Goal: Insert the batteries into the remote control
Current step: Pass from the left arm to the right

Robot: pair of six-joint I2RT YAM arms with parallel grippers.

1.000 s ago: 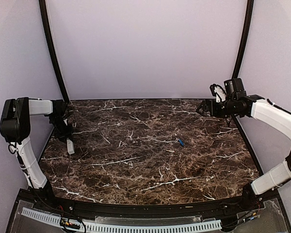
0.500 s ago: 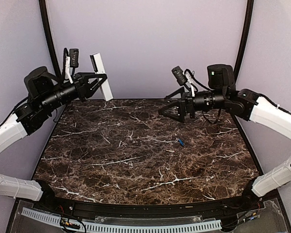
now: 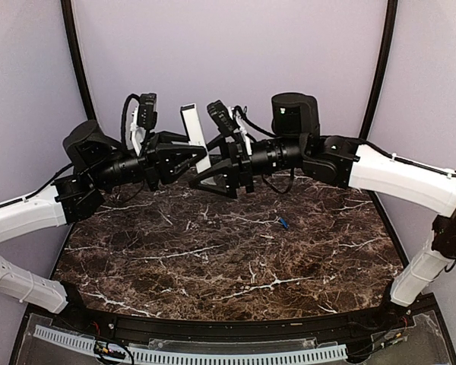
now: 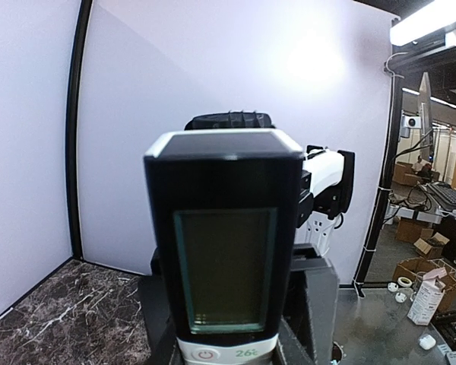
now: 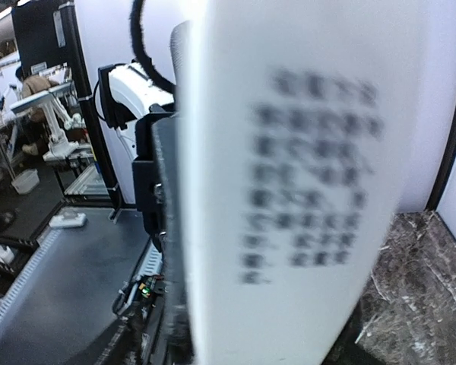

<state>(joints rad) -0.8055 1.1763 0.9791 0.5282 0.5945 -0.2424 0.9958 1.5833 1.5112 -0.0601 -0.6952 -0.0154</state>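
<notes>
Left gripper (image 3: 184,155) clamps the remote control (image 3: 191,128) upright at upper centre, likely offering it to the right gripper (image 3: 207,179), its closure unreadable; a battery (image 3: 283,223) lies on the tabletop (image 3: 213,258) centre-right

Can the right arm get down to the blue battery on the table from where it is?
Probably yes. The battery lies alone on bare marble. The right tool hangs high beside the remote control held in the left tool; whether it is empty I cannot tell.

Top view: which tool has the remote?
The left tool: it is clamped on the white remote, holding it upright. The right tool is open beside it.
</notes>
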